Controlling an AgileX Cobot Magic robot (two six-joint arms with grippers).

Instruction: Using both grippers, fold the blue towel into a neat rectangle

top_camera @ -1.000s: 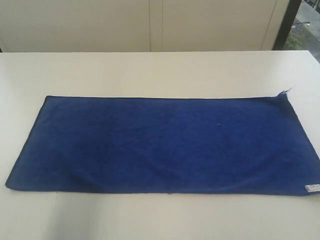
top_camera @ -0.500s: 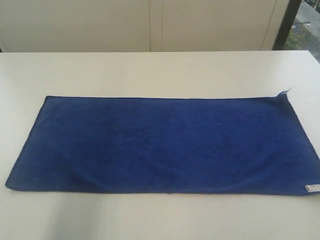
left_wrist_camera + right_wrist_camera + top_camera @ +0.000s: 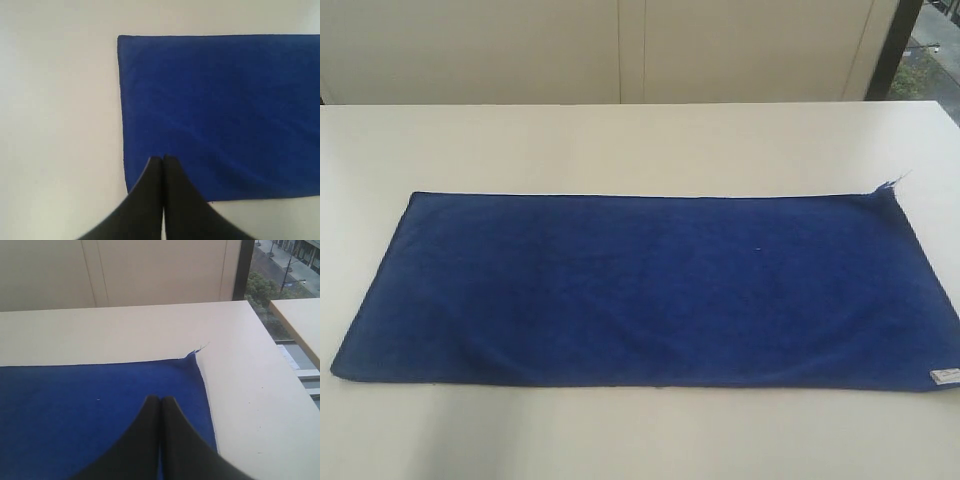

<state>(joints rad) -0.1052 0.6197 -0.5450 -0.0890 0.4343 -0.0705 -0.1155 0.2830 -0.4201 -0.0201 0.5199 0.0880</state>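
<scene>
As the long royal-blue cloth towel (image 3: pixel 640 290) lies flat on the white table (image 3: pixel 620 140), nothing grips it.
Over its left end hangs the black left gripper (image 3: pixel 163 159), jaws pressed together, empty; over the right end, near the frayed corner thread (image 3: pixel 199 348), the black right gripper (image 3: pixel 160 399) is likewise closed.

Wide, flat, off-white worktop (image 3: pixel 620 140). Beyond its far edge, cream wall panels (image 3: pixel 470 50) with thin vertical seams. Past the far right corner, black upright window post (image 3: pixel 895 45), green treetops (image 3: pixel 260 287), second pale beige flat surface (image 3: pixel 299 320).
</scene>
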